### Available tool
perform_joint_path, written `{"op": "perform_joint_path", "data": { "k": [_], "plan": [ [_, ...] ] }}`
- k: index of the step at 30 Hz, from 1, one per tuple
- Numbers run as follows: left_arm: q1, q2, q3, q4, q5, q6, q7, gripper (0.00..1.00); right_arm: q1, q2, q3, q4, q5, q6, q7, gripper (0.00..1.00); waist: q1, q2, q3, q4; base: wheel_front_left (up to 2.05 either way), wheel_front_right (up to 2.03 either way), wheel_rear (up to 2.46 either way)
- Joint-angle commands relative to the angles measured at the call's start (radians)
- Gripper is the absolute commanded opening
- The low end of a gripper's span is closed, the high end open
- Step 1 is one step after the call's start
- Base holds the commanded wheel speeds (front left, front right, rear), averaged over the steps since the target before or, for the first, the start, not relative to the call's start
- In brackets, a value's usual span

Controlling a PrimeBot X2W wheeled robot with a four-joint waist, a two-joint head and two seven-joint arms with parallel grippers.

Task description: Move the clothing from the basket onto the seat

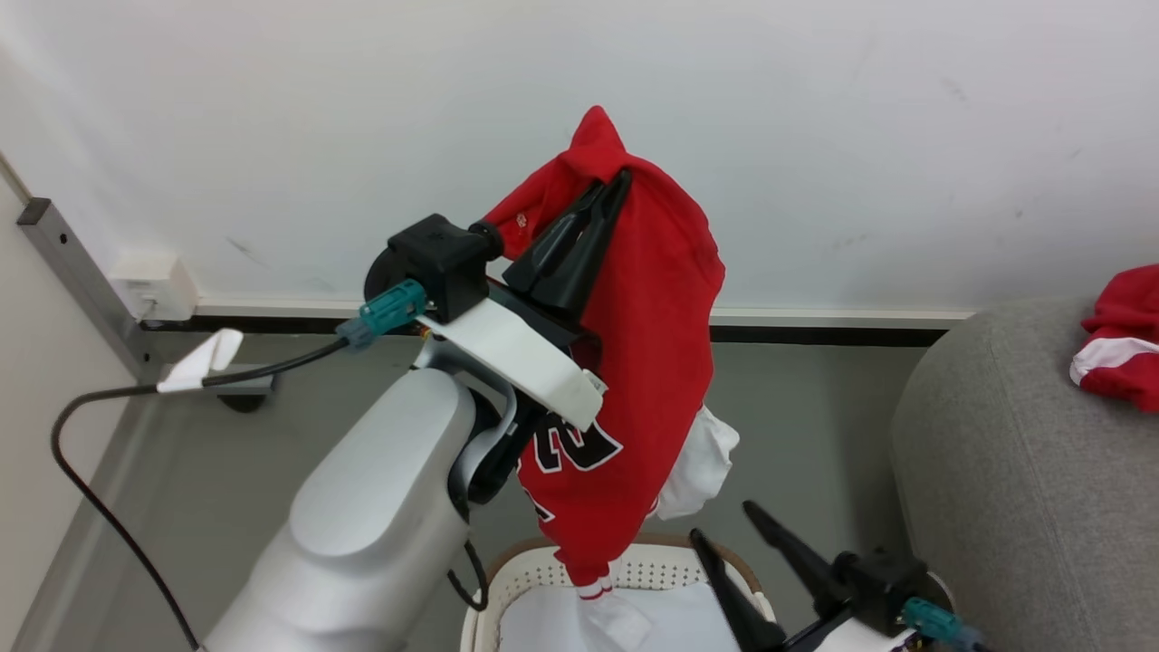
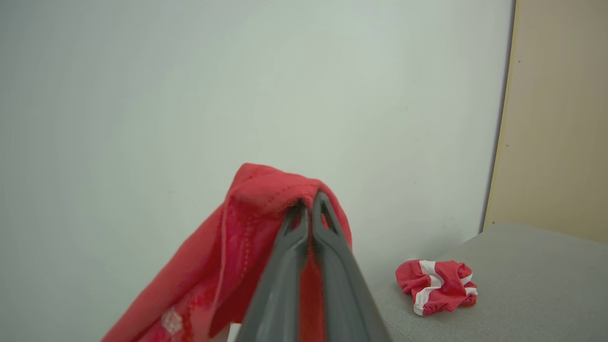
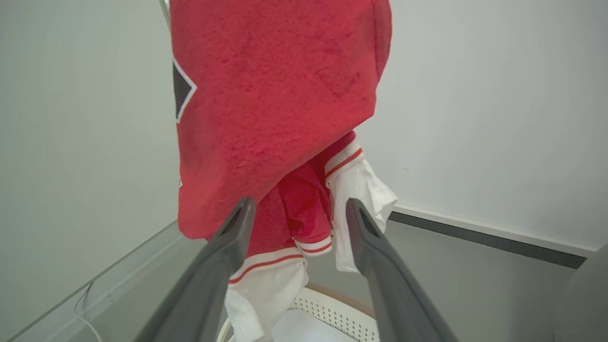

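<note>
Head view has the left gripper [image 1: 620, 181] raised high in front of the white wall [image 1: 272, 109], its jaws pinched tight on a fold of the red jersey [image 1: 652, 344]. The jersey hangs free from that grip, drapes behind the wrist and falls beside my pale forearm [image 1: 380, 507], its black-and-white numerals partly hidden behind the arm. Its lower hem, trimmed in white, dangles right over the basket [image 1: 652, 569], whose perforated back wall and brown rim show at the bottom edge. Something white lies inside the basket; I cannot make out what it is, nor whether the hem touches it. The right gripper [image 1: 723, 521] sits low at the basket's right corner, jaws spread wide and holding nothing, fingers pointing up toward the hanging cloth. From the right wrist view the cloth hangs beyond the two fingers, and I cannot tell if they brush it. The seat [image 1: 996, 471] stands off to the right across a strip of grey floor [image 1: 797, 426], with the right arm low between it and the basket. A crumpled striped garment [image 1: 1118, 349] lies on the seat near the wall. A black cable [image 1: 90, 489] loops over the floor at the left.
</note>
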Motion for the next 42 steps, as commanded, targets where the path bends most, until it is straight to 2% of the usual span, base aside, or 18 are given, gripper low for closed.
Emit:
{"op": "perform_joint_path", "data": {
  "k": [1, 6, 14, 18, 23, 24, 25, 26, 34, 40, 41, 42],
  "plan": [
    [-0.012, -0.003, -0.001, 0.0, -0.009, -0.001, -0.007, 0.0, -0.015, 0.0, 0.036, 0.01, 0.033, -0.002, 0.005, 1.0, 0.0, -0.0001, -0.008, 0.014, 0.0, 0.0, 0.0],
    [-0.023, -0.018, -0.022, -0.001, -0.017, -0.006, 0.0, 0.0, -0.07, 0.026, 0.21, 0.042, 0.221, -0.002, 0.004, 1.0, 0.0, -0.0001, -0.018, 0.06, 0.0, 0.0, 0.0],
    [-0.023, -0.042, -0.079, -0.035, -0.026, -0.012, 0.025, 0.0, -0.168, 0.059, 0.352, 0.134, 0.508, -0.002, 0.0, 1.0, 0.0, -0.0001, -0.027, 0.147, 0.0, 0.0, 0.0],
    [-0.017, -0.053, -0.111, -0.059, -0.032, -0.014, 0.038, 0.0, -0.225, 0.054, 0.382, 0.191, 0.572, -0.002, -0.001, 1.0, 0.0, -0.0001, -0.032, 0.188, 0.0, 0.0, 0.0],
    [-0.003, -0.056, -0.136, -0.08, -0.039, -0.014, 0.054, 0.0, -0.274, 0.05, 0.337, 0.197, 0.562, -0.002, -0.001, 1.0, 0.0, -0.0001, -0.035, 0.221, 0.0, 0.0, 0.0],
    [0.001, -0.054, -0.138, -0.079, -0.04, -0.012, 0.055, 0.0, -0.278, 0.049, 0.333, 0.196, 0.552, -0.002, -0.001, 0.84, 0.0, -0.0001, -0.036, 0.224, 0.0, 0.0, 0.0],
    [0.005, -0.051, -0.138, -0.077, -0.042, -0.009, 0.057, 0.0, -0.284, 0.046, 0.333, 0.195, 0.54, -0.002, -0.001, 0.46, 0.0, -0.0001, -0.036, 0.226, 0.0, 0.0, 0.0],
    [0.007, -0.05, -0.139, -0.075, -0.045, -0.007, 0.059, 0.0, -0.285, 0.044, 0.33, 0.194, 0.537, -0.002, -0.001, 0.0, 0.0, -0.0001, -0.036, 0.228, 0.0, 0.0, 0.0],
    [0.027, -0.026, -0.125, -0.048, -0.057, 0.008, 0.058, 0.0, -0.274, 0.024, 0.33, 0.15, 0.51, -0.002, -0.002, 0.0, 0.0, -0.0001, -0.034, 0.197, 0.0, 0.0, 0.0],
    [0.049, -0.002, -0.117, -0.004, -0.056, 0.026, 0.048, 0.0, -0.239, -0.013, 0.262, 0.065, 0.486, -0.002, -0.002, 0.0, 0.0, -0.0001, -0.016, 0.154, 0.0, 0.0, 0.0],
    [0.056, 0.001, -0.116, 0.002, -0.059, 0.03, 0.048, 0.14, -0.237, -0.022, 0.251, 0.049, 0.481, -0.002, -0.002, 0.0, 0.0, -0.0001, -0.012, 0.144, 0.0, 0.0, 0.0],
    [0.058, 0.004, -0.117, 0.006, -0.057, 0.03, 0.045, 0.6, -0.233, -0.031, 0.234, 0.034, 0.476, -0.002, -0.002, 0.0, 0.0, -0.0001, -0.009, 0.137, 0.0, 0.0, 0.0]
  ]
}}
